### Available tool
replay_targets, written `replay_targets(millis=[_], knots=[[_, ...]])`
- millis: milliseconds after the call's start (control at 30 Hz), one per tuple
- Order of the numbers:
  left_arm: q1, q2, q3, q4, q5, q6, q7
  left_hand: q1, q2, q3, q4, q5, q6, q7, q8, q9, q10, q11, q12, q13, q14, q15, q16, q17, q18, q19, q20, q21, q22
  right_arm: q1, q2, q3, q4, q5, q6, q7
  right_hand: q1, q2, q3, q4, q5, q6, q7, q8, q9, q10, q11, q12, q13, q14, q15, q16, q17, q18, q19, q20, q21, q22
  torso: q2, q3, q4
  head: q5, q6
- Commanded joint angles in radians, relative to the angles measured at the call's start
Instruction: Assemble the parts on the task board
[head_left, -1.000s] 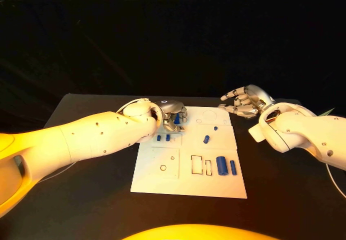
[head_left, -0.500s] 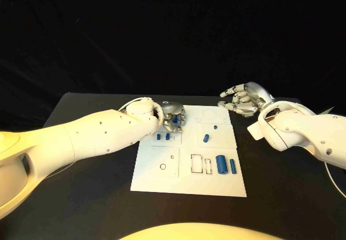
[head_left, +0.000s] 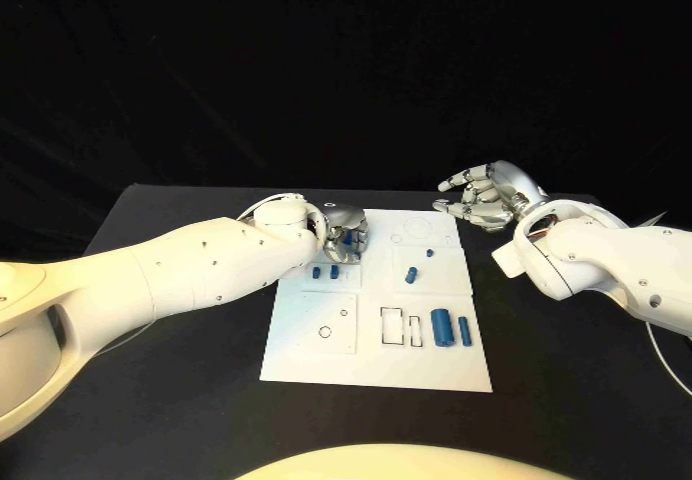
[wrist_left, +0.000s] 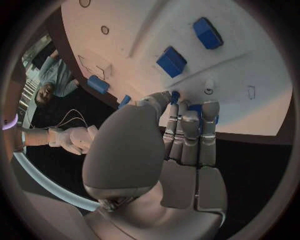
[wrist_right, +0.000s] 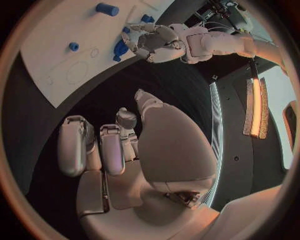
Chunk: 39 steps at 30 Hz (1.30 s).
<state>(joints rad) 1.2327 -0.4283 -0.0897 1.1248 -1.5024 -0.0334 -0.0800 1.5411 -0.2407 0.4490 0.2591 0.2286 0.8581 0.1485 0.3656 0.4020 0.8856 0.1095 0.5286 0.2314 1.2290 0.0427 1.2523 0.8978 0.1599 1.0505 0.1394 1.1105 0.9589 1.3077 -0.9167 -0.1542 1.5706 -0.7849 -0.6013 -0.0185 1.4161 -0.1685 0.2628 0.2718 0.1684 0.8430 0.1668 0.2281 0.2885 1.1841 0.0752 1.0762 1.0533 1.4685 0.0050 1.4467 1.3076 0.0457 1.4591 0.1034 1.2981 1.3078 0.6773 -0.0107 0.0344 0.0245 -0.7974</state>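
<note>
Head view: my left hand (head_left: 340, 232) sits curled at the task board (head_left: 378, 370)'s 11 o'clock corner, reaching around a small blue part (head_left: 352, 238), while my right hand (head_left: 488, 198) hovers spread and empty off the 1 o'clock corner. Left wrist view: fingertips (wrist_left: 164, 98) around the part, two blue blocks (wrist_left: 171, 61) lying just beyond. Right wrist view: my right hand stays well clear, so the left is nearer.

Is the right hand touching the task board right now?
Apart. In the right wrist view the right hand hangs over bare black table, beside the task board.

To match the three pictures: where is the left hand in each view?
Head view: left hand at the task board's far left corner.
Left wrist view: mid-circle, fingers reaching around a blue part over the board.
Right wrist view: at the board's edge.
Shared landmark: the white board.
</note>
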Motion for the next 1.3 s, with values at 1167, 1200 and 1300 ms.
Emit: replay_targets(millis=[1167, 1200, 1300], knots=[[-0.015, 0.018, -0.004, -0.031, 0.026, -0.065, 0.048, 0.025, 0.041, 0.125, -0.133, -0.02, 0.099, -0.002, -0.023, -0.012, 0.131, -0.029, -0.017, -0.017, 0.122, -0.03, 0.121, 0.129, -0.047, 0.124, -0.024, 0.176, 0.198, 0.0, 0.002, 0.0, 0.005, -0.001, -0.003, 0.017, -0.003, -0.009, 0.012, 0.004, 0.006, -0.007, -0.002, 0.01, -0.001, 0.002, 0.0, -0.002, -0.003, 0.038, -0.008, -0.005, 0.016, 0.016, -0.002, -0.004, -0.003, 0.097, -0.002, 0.0006, 0.0003, -0.005, -0.002], [-0.016, 0.018, -0.003, -0.03, 0.028, -0.069, 0.049, 0.025, 0.041, 0.125, -0.133, -0.019, 0.099, -0.002, -0.023, -0.012, 0.131, -0.029, -0.018, -0.017, 0.122, -0.03, 0.121, 0.13, -0.047, 0.124, -0.024, 0.176, 0.198, 0.0, 0.002, 0.0, 0.005, -0.001, -0.003, 0.017, -0.003, -0.009, 0.012, 0.004, 0.006, -0.007, -0.002, 0.01, -0.001, 0.002, 0.0, -0.002, -0.003, 0.038, -0.008, -0.005, 0.016, 0.016, -0.002, -0.004, -0.003, 0.097, -0.002, 0.0003, 0.0002, -0.006, -0.001], [-0.016, 0.012, -0.003, -0.019, 0.039, -0.086, 0.055, 0.014, 0.038, 0.127, -0.135, -0.019, 0.1, 0.0, -0.027, -0.013, 0.13, -0.027, -0.024, -0.019, 0.124, -0.029, 0.122, 0.129, -0.047, 0.123, -0.023, 0.179, 0.201, 0.0, 0.002, 0.0, 0.004, -0.001, -0.003, 0.017, -0.003, -0.009, 0.012, 0.004, 0.006, -0.007, -0.002, 0.01, -0.001, 0.002, 0.0, -0.002, -0.003, 0.038, -0.008, -0.005, 0.016, 0.016, -0.002, -0.004, -0.003, 0.097, -0.003, 0.0001, 0.0005, -0.005, 0.002]])
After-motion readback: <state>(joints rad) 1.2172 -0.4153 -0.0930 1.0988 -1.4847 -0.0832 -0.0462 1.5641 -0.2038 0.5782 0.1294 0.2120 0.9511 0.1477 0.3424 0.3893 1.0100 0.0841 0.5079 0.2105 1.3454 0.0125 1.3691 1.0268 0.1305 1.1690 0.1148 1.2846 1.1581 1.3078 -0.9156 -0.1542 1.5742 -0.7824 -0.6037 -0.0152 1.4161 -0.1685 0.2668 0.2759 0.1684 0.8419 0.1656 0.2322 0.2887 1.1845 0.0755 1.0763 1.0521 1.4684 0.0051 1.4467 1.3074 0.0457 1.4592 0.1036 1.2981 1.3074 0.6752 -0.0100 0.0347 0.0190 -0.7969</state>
